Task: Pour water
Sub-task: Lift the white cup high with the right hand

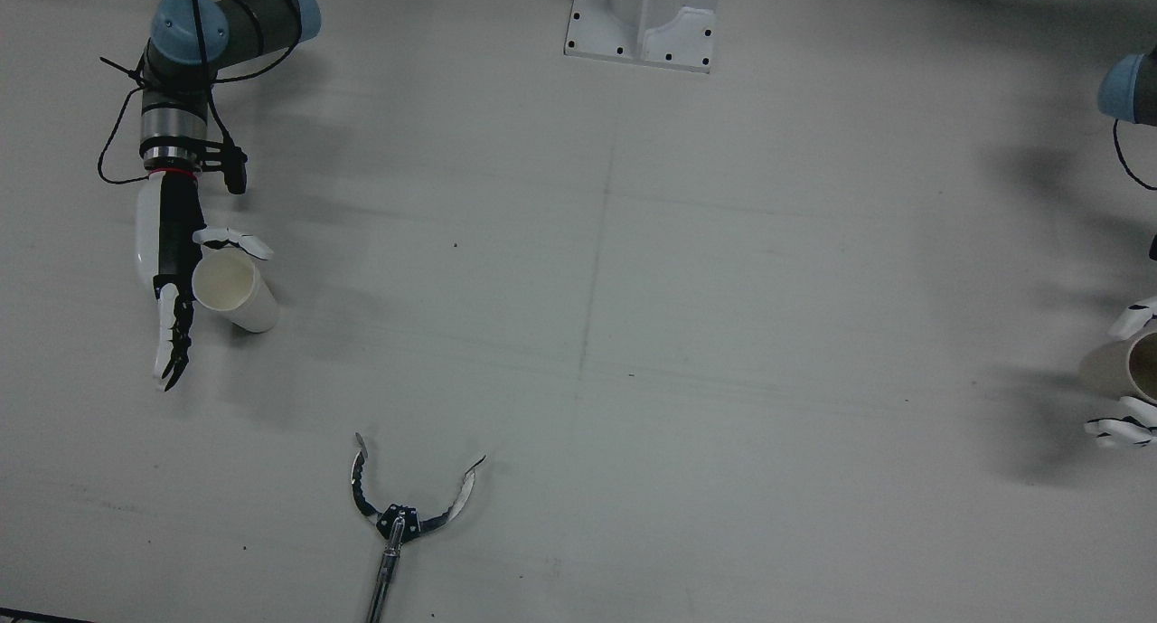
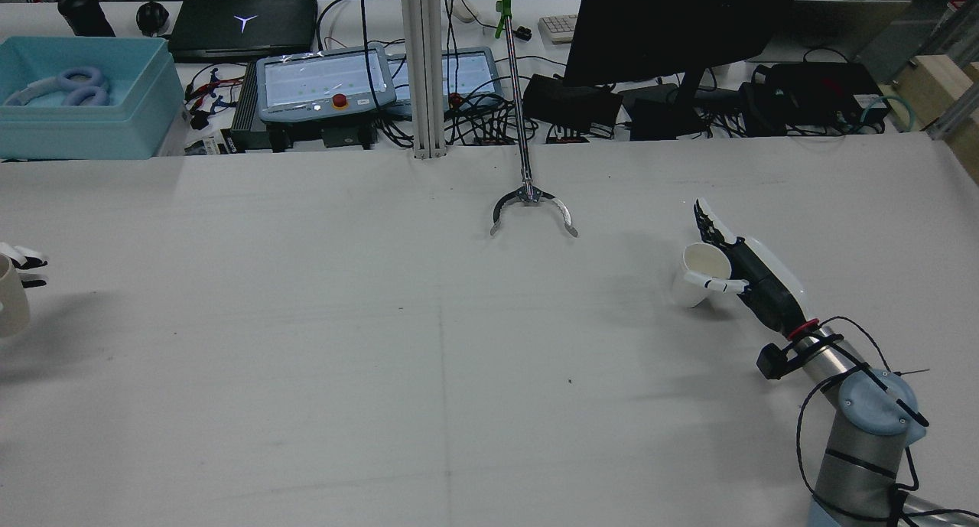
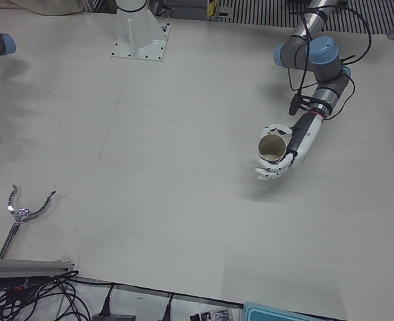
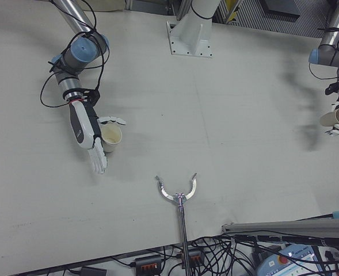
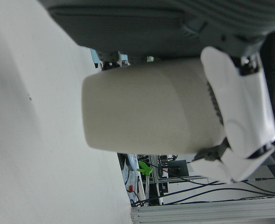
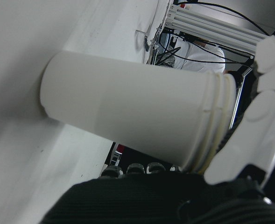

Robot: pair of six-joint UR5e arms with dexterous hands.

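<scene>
A white paper cup [image 1: 237, 290] stands tilted on the table's right half with its base on the surface [image 6: 128, 112]. It leans against the palm of my right hand [image 1: 172, 279]. That hand's fingers stretch straight past the cup and only the thumb lies across the rim [image 2: 715, 284], so it is open. Over the left half, my left hand [image 3: 287, 150] is wrapped around a beige paper cup [image 3: 271, 148] and holds it upright above the table [image 5: 146, 107]. The insides of both cups look dry from here.
A long metal reacher-grabber [image 1: 407, 505] lies with spread claws near the operators' edge, mid-table. An arm pedestal [image 1: 642, 17] stands at the robot's side. Beyond the far edge are teach pendants [image 2: 325, 83], cables and a blue box [image 2: 76, 99].
</scene>
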